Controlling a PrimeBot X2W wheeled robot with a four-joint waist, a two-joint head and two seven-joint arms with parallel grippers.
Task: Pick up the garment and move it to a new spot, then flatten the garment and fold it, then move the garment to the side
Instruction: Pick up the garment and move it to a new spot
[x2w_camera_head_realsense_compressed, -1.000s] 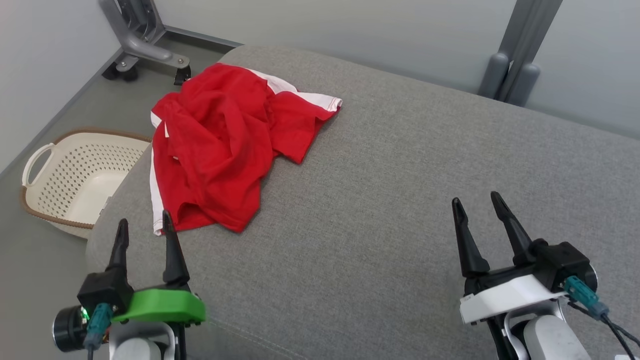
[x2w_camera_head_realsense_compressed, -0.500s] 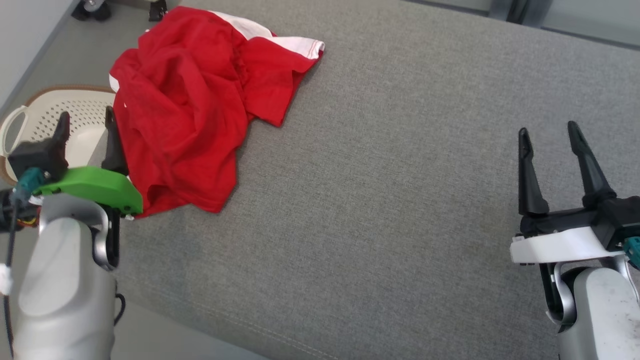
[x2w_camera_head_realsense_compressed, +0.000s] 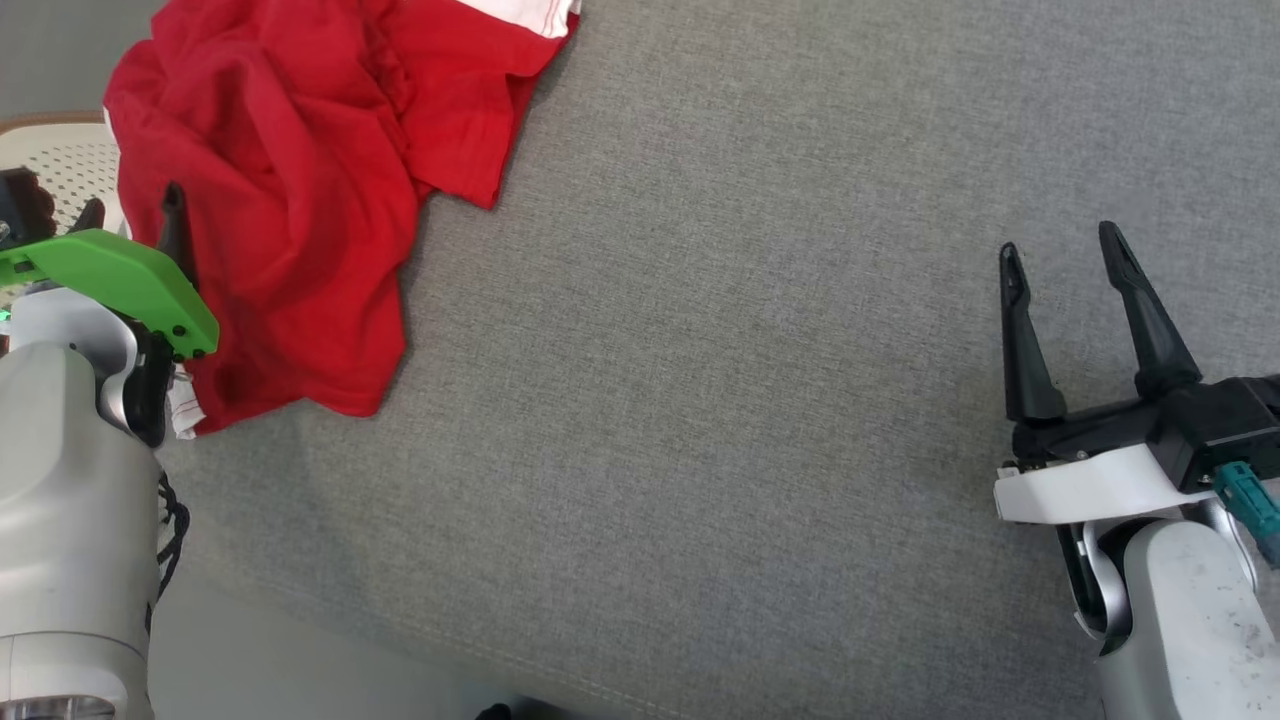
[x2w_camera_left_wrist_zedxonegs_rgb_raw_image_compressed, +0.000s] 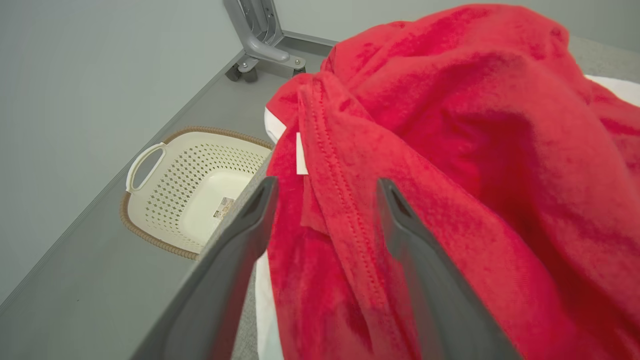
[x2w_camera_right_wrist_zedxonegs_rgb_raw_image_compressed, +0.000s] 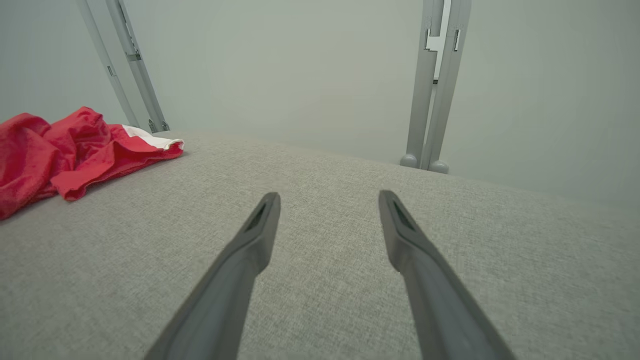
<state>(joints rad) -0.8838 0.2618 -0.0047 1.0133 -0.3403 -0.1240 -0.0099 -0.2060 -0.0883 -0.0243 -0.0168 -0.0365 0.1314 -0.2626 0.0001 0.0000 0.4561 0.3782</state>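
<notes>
Garment (x2w_camera_head_realsense_compressed: 290, 150) crumpled at eleven o'clock on grey cushion (x2w_camera_head_realsense_compressed: 700, 400), draped over its left edge beside basket (x2w_camera_left_wrist_zedxonegs_rgb_raw_image_compressed: 165, 200). Left end effector (x2w_camera_head_realsense_compressed: 130, 200) spread over that hem; right end effector (x2w_camera_head_realsense_compressed: 1065, 255) spread at three o'clock, bare cushion between.

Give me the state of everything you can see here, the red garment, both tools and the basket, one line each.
red garment, crumpled in a heap on the grey cushion, not flattened, not gripped.
left tool, open, straddling a garment fold near the cushion's edge.
right tool, open, holding nothing, over bare cushion, apart from the garment.
basket, upright on the floor beside the cushion.
</notes>
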